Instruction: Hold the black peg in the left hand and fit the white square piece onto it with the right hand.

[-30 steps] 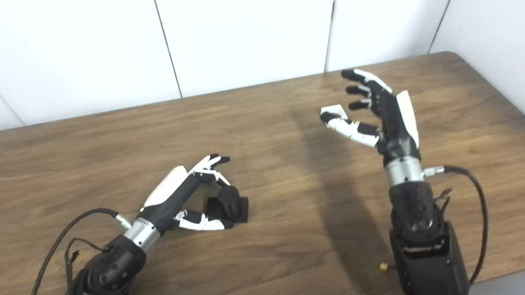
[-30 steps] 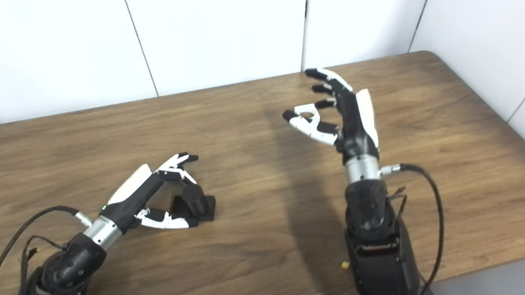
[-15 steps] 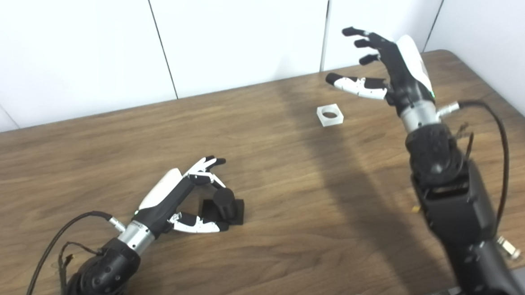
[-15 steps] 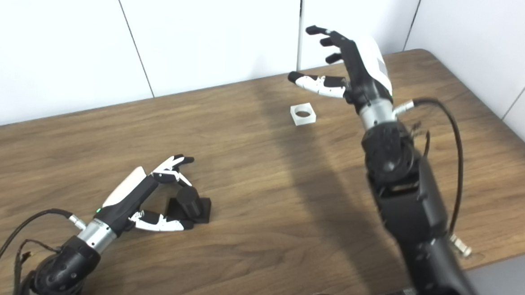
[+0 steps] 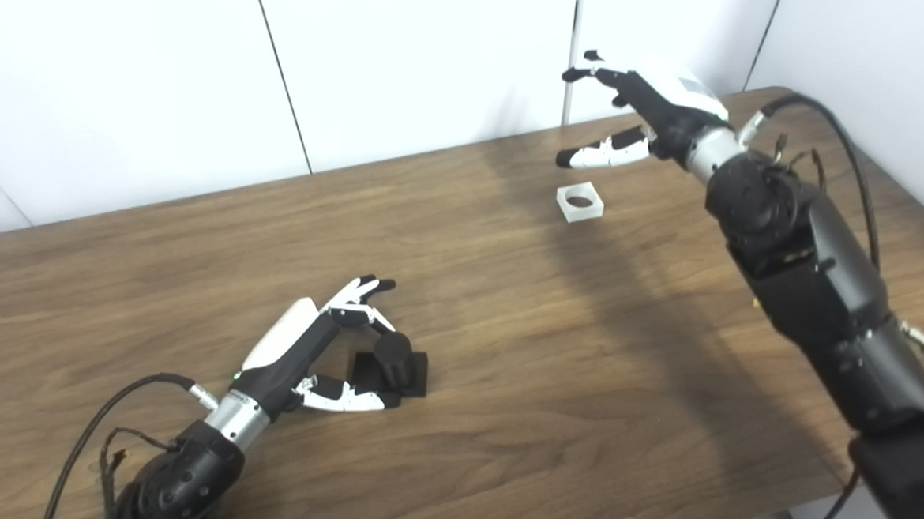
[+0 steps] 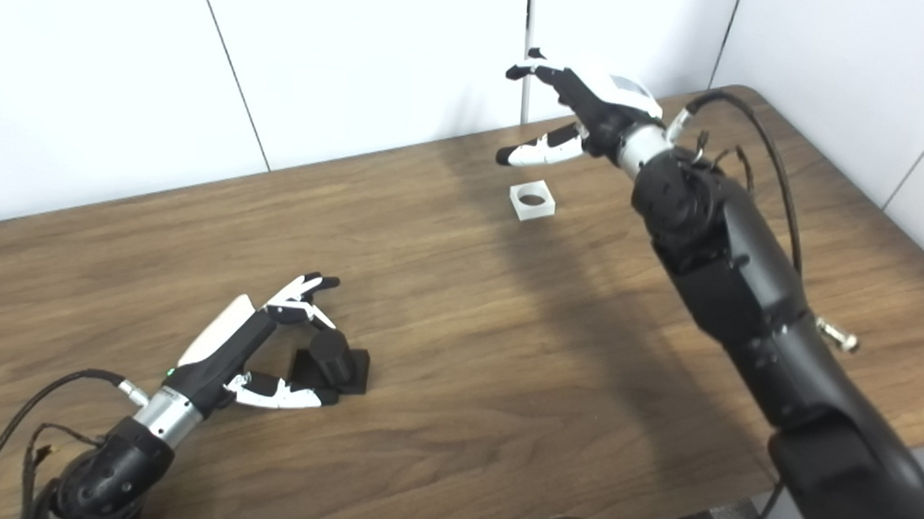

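Just below the right hand [image 5: 660, 104], whose spread fingers [image 5: 594, 153] hold nothing, the white square piece [image 5: 580, 202] lies on the counter [image 5: 507, 309], while the left hand's [image 5: 307, 354] parted fingers flank the black peg [image 5: 394, 355].

Matt wood-grain table [image 5: 507, 309]; matt black peg [image 5: 392, 355]; white square piece [image 5: 580, 202] (slightly translucent plastic, it seems).
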Robot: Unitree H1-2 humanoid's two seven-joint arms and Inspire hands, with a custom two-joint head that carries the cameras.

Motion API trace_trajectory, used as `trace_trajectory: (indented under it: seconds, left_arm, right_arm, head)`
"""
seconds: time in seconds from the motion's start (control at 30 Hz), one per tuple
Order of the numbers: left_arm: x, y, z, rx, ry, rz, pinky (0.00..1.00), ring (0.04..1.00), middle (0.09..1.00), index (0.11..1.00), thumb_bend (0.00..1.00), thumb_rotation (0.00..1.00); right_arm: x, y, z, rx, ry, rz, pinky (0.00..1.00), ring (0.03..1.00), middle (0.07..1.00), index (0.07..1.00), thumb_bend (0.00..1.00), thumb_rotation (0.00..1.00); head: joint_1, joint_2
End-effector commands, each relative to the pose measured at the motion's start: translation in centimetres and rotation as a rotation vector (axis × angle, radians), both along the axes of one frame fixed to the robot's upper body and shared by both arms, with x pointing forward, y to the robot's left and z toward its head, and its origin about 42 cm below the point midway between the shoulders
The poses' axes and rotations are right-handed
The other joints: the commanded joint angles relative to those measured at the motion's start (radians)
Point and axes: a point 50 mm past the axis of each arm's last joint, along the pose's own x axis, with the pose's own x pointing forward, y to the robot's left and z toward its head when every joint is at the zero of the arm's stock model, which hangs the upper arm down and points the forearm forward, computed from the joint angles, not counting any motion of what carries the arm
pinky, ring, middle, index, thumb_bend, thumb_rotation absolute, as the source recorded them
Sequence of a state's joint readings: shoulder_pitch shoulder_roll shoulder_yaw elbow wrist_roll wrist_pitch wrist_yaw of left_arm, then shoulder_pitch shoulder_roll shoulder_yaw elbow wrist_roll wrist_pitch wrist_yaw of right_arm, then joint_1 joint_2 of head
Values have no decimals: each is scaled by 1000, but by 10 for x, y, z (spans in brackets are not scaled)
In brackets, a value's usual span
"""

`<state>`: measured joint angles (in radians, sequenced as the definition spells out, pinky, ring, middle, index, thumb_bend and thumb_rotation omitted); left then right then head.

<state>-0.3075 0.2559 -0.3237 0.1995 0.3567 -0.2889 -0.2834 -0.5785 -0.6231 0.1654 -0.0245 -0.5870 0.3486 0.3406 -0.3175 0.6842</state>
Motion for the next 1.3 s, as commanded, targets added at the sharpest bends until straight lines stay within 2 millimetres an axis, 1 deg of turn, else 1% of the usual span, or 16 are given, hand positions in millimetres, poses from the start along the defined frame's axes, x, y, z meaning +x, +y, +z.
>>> trace_trajectory:
  seconds: [0.0, 0.07, 0.2, 0.3, 0.6, 0.73, 0.9, 1.0, 1.07, 1.23, 1.27]
  left_arm:
    - [4, 8, 2, 20, -3, 18, 905, 999, 946, 493, 520, 81]
    - [4, 8, 1, 15, -3, 18, 908, 999, 946, 492, 520, 80]
    - [4, 9, 1, 15, -3, 20, 908, 997, 945, 492, 520, 82]
    - [4, 9, 0, 17, -3, 20, 903, 999, 945, 492, 519, 84]
    - [2, 9, 0, 17, -7, 22, 898, 999, 944, 493, 519, 83]
    - [2, 8, 0, 12, -5, 24, 900, 999, 943, 492, 519, 83]
    - [2, 8, 0, 12, -7, 26, 900, 1000, 943, 492, 519, 83]
    - [1, 9, 1, 14, -10, 27, 900, 997, 943, 492, 520, 81]
    - [1, 9, 1, 19, -5, 30, 901, 999, 944, 493, 520, 81]
    - [1, 9, 1, 21, 1, 34, 903, 1000, 944, 493, 519, 83]
    - [1, 8, 2, 24, -1, 34, 901, 1000, 944, 493, 519, 83]
  right_arm:
    - [12, -2, 32, -71, -41, 24, 935, 997, 995, 861, 752, 355]
    - [20, -5, 31, -99, 2, 28, 977, 1000, 999, 864, 751, 355]
    - [32, -11, 28, -144, 57, 32, 968, 1000, 996, 853, 760, 342]
    - [39, -14, 25, -168, 88, 18, 963, 1000, 992, 855, 763, 349]
    - [54, -22, 17, -183, 160, -21, 987, 1000, 988, 861, 756, 341]
    - [57, -22, 13, -191, 194, -19, 997, 1000, 998, 874, 763, 357]
    - [58, -22, 6, -201, 249, -6, 999, 1000, 1000, 879, 805, 389]
    - [58, -22, 2, -198, 269, -2, 1000, 1000, 1000, 872, 866, 363]
    - [57, -22, -1, -197, 279, -4, 1000, 1000, 1000, 865, 885, 328]
    - [56, -21, -7, -210, 301, -1, 1000, 1000, 1000, 858, 888, 309]
    - [55, -21, -8, -212, 307, 0, 1000, 1000, 1000, 858, 888, 309]
  head:
    - [-1, 0]
    - [0, -1]
    - [5, -2]
    - [5, -2]
    - [12, 3]
    - [16, 4]
    - [17, 7]
    - [17, 8]
    - [17, 8]
    - [17, 8]
    - [22, 15]
